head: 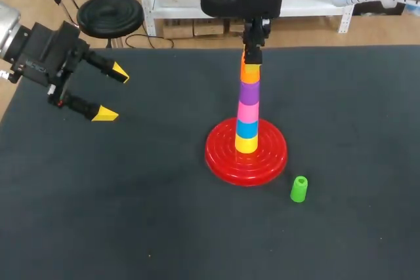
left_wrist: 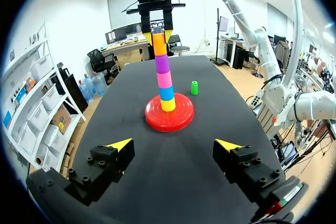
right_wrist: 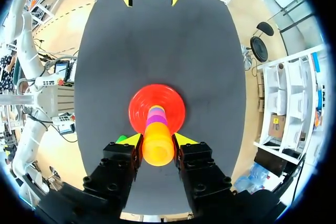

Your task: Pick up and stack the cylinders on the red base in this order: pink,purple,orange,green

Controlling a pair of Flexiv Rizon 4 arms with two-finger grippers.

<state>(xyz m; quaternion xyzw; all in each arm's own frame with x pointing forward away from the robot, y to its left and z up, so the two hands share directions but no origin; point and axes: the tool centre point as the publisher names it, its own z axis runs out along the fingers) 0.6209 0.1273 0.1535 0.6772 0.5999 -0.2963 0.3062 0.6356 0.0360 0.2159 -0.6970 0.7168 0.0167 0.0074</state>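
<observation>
On the red base (head: 220, 159) stands a stack: yellow at the bottom, then blue, a pink cylinder (head: 248, 108), a purple cylinder (head: 249, 90) and, on top, an orange cylinder (head: 250, 71). My right gripper (head: 251, 62) comes straight down from above and is shut on the orange cylinder (right_wrist: 157, 148), with a yellow tip on each side of it. The green cylinder (head: 298, 189) stands upright on the table, just off the base's near right rim. My left gripper (head: 113, 94) hovers open and empty at the far left, well away from the stack (left_wrist: 164, 77).
The dark table (head: 131, 214) has wide bare stretches at its front and on its right side. Only the base (left_wrist: 157, 121) and the green cylinder (left_wrist: 194, 87) stand on it.
</observation>
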